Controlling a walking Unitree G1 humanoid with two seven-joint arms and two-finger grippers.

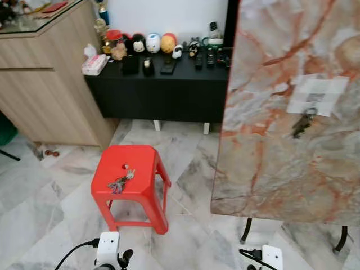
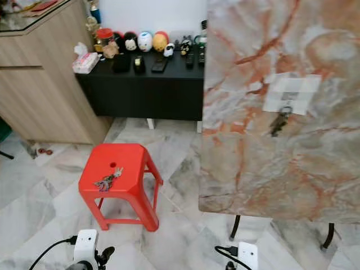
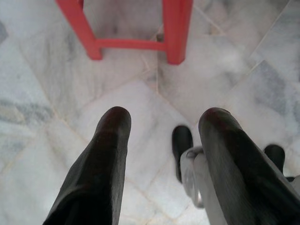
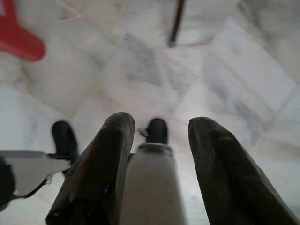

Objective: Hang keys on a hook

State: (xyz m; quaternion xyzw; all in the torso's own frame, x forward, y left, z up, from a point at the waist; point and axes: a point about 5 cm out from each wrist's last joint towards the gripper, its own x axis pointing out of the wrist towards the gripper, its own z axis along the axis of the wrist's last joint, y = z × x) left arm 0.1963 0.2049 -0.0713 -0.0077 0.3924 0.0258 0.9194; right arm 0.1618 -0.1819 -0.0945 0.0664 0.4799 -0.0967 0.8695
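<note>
Apparently nothing is grasped yet: the keys (image 1: 122, 181) lie on the red stool (image 1: 130, 169) ahead of the left gripper (image 3: 161, 140), whose fingers are spread, like the right gripper (image 4: 159, 140), both hanging low over the floor (image 3: 56, 108).

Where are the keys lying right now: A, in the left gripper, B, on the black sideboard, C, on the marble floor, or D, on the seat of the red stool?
D: the keys lie on the seat of the red stool, close to the hole in its middle, while the left gripper hangs open and empty above the floor.
</note>
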